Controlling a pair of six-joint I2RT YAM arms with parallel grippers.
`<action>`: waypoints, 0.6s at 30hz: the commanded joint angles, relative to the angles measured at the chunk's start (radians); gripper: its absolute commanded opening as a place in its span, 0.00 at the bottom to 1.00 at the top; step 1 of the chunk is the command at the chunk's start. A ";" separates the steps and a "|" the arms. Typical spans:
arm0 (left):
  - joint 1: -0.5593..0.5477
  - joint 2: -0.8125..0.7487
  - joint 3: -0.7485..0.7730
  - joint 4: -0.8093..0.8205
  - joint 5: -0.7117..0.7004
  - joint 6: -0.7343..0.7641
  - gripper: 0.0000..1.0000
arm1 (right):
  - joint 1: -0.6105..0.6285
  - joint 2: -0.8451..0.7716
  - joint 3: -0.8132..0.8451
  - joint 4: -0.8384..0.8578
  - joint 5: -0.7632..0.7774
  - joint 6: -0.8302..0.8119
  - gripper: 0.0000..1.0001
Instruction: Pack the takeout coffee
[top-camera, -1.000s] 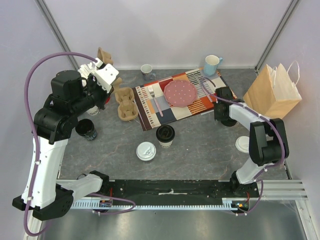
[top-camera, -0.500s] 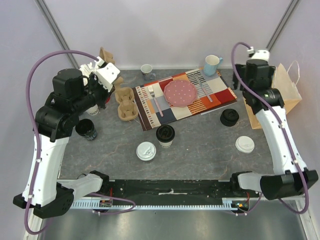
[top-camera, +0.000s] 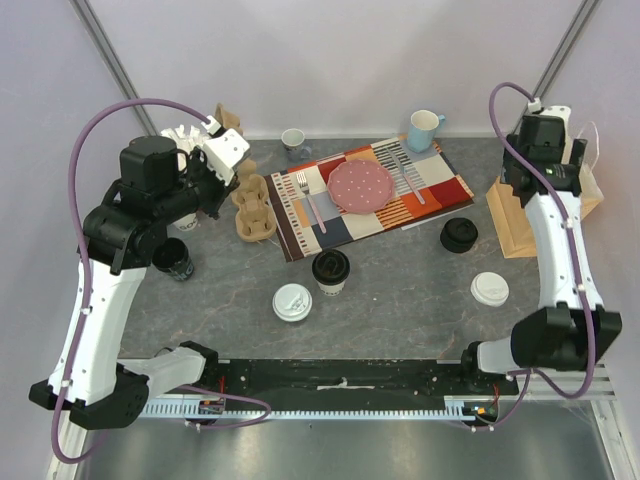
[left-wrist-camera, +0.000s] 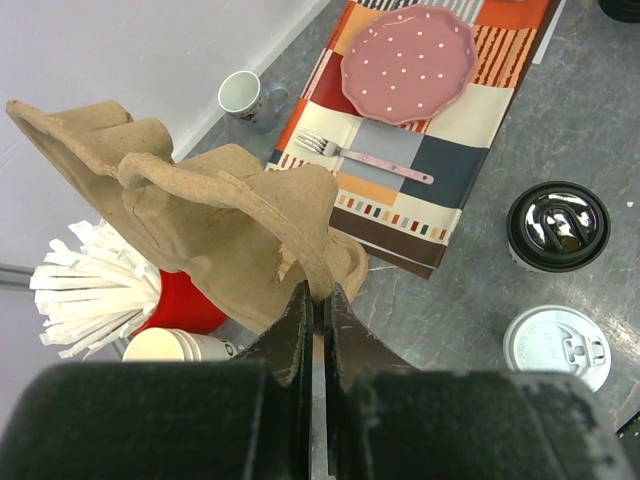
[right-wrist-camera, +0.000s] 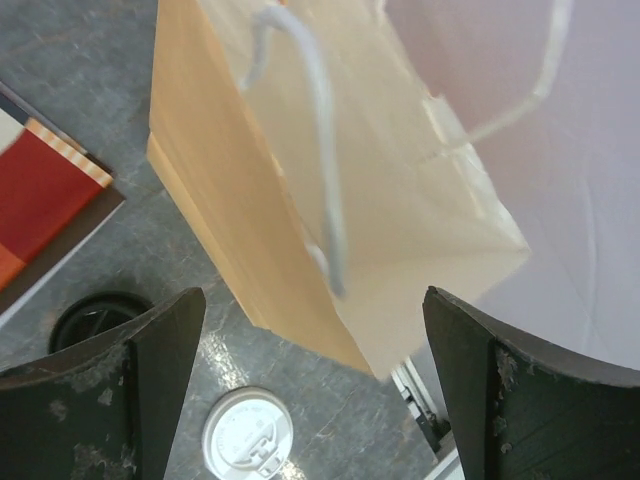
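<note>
1. Top external view: a cream cup (top-camera: 331, 270) with a black lid stands upright and a loose white lid lies flat, close together, just off the near edge of the placemat (top-camera: 370, 195), apart from both arms.
2. Left claw (left-wrist-camera: 318, 300), beyond the placemat's left end, is clenched on a cardboard carrier (left-wrist-camera: 215, 215).
3. Right claw (right-wrist-camera: 310, 295) hangs released, jaws wide, over a paper bag (right-wrist-camera: 330, 200) past the placemat's right end, by the wall.
4. Grey tabletop (top-camera: 400, 300) runs from the placemat's near edge to the arm bases. A black lid (top-camera: 459, 235) and a white lid (top-camera: 489, 289) lie off its right corner.
</note>
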 joint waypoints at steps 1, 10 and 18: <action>0.000 0.000 0.011 0.035 0.036 -0.010 0.02 | -0.023 0.117 0.094 0.025 0.032 -0.090 0.98; 0.000 -0.002 0.034 0.020 0.031 0.002 0.02 | -0.094 0.209 0.099 0.002 -0.106 -0.088 0.37; 0.000 0.000 0.037 0.020 0.035 0.000 0.02 | -0.088 0.116 0.119 0.013 -0.215 -0.122 0.00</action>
